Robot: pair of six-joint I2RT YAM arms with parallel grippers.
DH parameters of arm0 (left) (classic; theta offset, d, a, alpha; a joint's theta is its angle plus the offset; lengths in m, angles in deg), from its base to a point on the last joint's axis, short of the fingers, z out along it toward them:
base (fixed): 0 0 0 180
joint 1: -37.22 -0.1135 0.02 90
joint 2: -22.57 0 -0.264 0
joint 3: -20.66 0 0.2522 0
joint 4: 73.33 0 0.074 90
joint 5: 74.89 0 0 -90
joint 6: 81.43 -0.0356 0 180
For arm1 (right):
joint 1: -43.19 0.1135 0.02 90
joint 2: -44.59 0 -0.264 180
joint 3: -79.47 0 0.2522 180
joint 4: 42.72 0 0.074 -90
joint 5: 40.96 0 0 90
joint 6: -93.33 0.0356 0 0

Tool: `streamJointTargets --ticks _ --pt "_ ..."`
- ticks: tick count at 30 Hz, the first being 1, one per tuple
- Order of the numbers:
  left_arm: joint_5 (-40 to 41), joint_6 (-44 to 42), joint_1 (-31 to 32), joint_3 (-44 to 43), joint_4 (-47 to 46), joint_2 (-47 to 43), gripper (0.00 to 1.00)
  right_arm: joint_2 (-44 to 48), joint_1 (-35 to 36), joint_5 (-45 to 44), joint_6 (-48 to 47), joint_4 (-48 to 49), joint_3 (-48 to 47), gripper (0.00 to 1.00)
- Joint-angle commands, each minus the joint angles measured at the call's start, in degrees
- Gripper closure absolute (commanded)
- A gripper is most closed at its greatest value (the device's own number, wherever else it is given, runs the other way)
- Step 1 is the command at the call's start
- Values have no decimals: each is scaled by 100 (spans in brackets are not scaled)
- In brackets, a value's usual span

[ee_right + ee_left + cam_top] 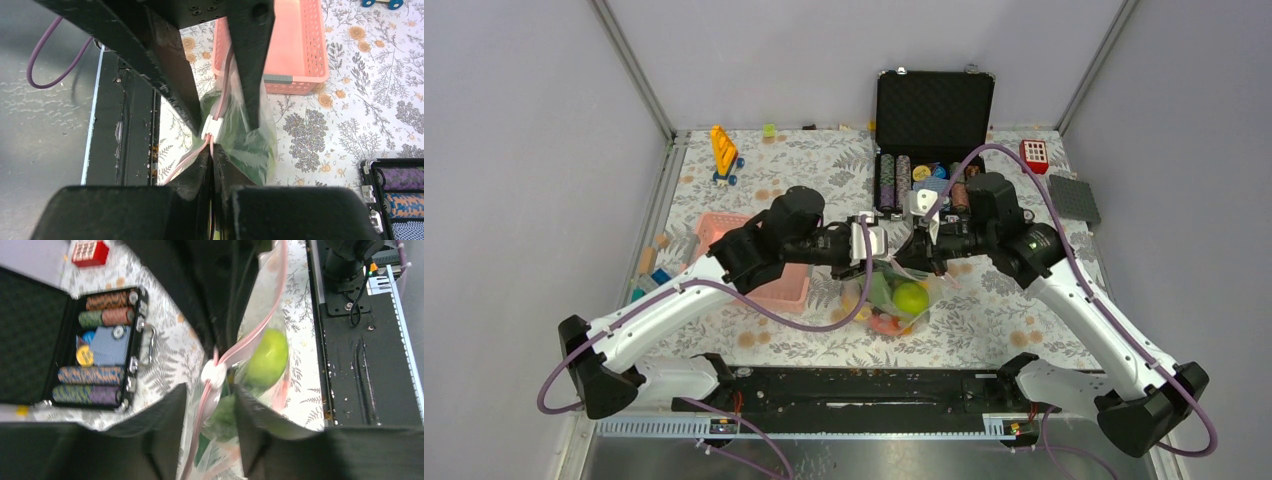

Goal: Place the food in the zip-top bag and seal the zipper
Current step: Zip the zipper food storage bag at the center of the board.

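The zipper (212, 145) runs left-right: right gripper (212, 160) clamps it, left gripper (210, 390) (jaws apart) straddles the slider (214, 374) just leftward.

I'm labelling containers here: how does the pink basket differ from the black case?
The pink basket is latticed and lidless; the black case is solid-walled with a raised lid. The black case holds poker chips; the pink basket shows nothing inside where visible. Both rest on the floral table.
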Motion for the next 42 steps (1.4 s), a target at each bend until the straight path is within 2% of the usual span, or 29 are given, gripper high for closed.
streamJointTargets --ticks 1,2,4,11,18,22,26,30,34,35,37,38,42 --pt "773 162 -135 -175 561 -117 47 328 11 304 49 -159 -326 100" --pt "767 195 -141 -249 683 -82 44 332 10 311 54 -173 -342 100" --pt "646 113 -138 -280 742 -82 43 327 11 331 48 -172 -335 100" --pt "451 353 -142 -88 272 -200 50 153 11 404 -110 -492 -506 100" --pt "21 695 -141 -265 159 -249 52 84 10 550 -174 -579 -596 100" --pt "-162 829 -138 -417 170 -256 50 70 11 613 -287 -692 -623 100" --pt "-273 865 -145 -459 109 -242 44 46 18 657 -350 -787 -666 100" --pt "-406 739 -143 -573 273 -155 44 54 20 604 -399 -849 -669 100" --pt "-454 741 -150 -600 296 -142 50 48 20 608 -402 -848 -677 100" --pt "-488 741 -145 -604 306 -139 55 36 20 606 -401 -852 -685 100" --pt "-596 757 -145 -671 361 -107 71 26 27 615 -409 -844 -686 100" --pt "-657 738 -146 -725 430 -76 74 26 29 606 -414 -847 -690 100" --pt "-842 636 -139 -806 614 67 74 19 25 598 -397 -844 -729 100"
